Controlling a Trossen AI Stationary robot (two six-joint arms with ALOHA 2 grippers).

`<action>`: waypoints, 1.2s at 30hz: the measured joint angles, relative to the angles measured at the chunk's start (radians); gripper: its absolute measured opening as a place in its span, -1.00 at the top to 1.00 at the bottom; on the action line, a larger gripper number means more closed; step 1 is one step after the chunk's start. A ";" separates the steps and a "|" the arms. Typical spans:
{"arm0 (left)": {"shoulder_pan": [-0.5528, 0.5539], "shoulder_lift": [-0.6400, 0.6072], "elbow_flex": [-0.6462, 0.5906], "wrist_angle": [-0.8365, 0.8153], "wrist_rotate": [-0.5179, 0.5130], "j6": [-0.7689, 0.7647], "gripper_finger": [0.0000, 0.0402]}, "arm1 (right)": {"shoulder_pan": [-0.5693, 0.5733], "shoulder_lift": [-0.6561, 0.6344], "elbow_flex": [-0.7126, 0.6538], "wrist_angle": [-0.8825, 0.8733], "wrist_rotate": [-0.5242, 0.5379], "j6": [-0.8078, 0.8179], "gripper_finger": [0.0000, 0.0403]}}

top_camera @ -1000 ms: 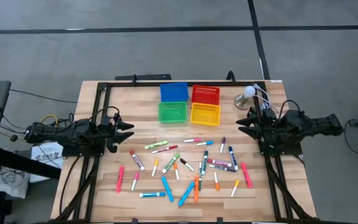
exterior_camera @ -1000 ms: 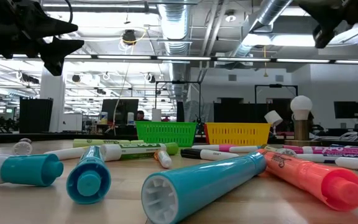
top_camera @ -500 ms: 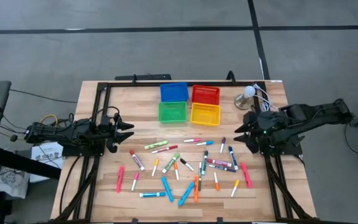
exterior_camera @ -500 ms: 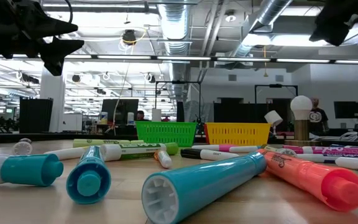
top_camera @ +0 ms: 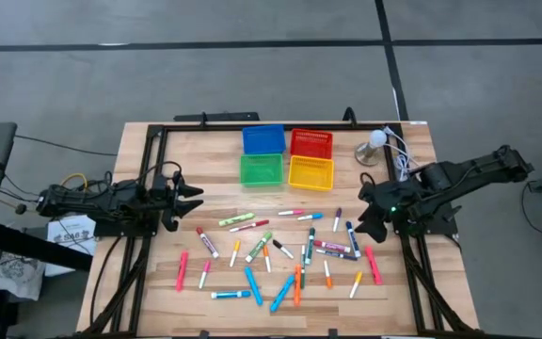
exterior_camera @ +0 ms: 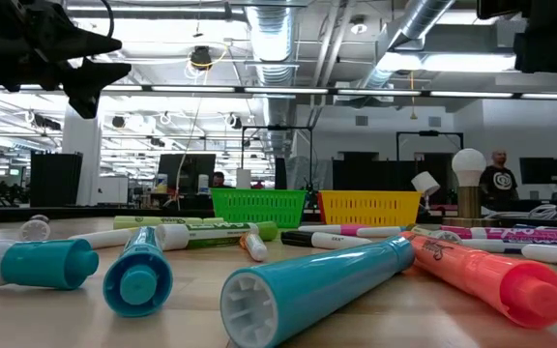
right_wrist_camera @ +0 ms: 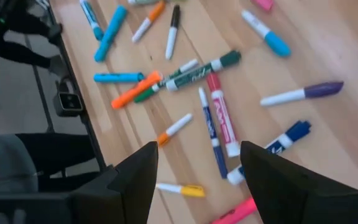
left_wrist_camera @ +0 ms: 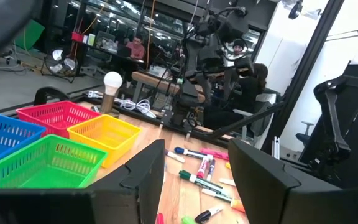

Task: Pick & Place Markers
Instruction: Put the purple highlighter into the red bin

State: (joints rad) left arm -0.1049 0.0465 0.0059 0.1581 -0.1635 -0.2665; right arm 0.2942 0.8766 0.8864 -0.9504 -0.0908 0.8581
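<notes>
Markers lie below the right tool, open.

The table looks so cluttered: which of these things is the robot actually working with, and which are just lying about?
Part of the job:
- the markers scattered over the table's near half
- the right claw, open, above the markers at the right
- the left claw, open, waiting at the left edge
- the four coloured bins, all looking empty

Just lying about:
- the white bulb lamp
</notes>
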 joint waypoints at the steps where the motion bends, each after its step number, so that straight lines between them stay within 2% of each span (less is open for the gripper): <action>1: 0.000 0.005 0.000 0.000 0.000 0.000 0.12 | 0.007 0.008 0.000 0.001 0.000 0.006 -0.08; 9: 0.000 0.038 0.000 0.002 0.000 0.000 0.12 | 0.027 0.097 0.000 0.058 -0.006 0.008 -0.03; 20: 0.000 0.068 0.000 0.008 0.000 0.000 0.12 | 0.062 0.289 0.000 0.210 -0.131 0.009 -0.02; 27: 0.000 0.069 0.000 0.008 0.000 0.000 0.12 | 0.096 0.367 0.000 0.195 -0.094 0.148 0.04; 32: 0.000 0.069 0.000 0.008 0.000 0.000 0.12 | 0.049 0.390 -0.001 0.192 -0.081 0.215 0.10; 36: 0.000 0.069 0.000 0.008 0.000 0.000 0.12 | -0.020 0.388 -0.005 0.176 -0.033 0.278 0.15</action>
State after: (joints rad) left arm -0.1047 0.1154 0.0059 0.1665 -0.1635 -0.2668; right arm 0.2740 1.2648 0.8817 -0.7745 -0.1237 1.1363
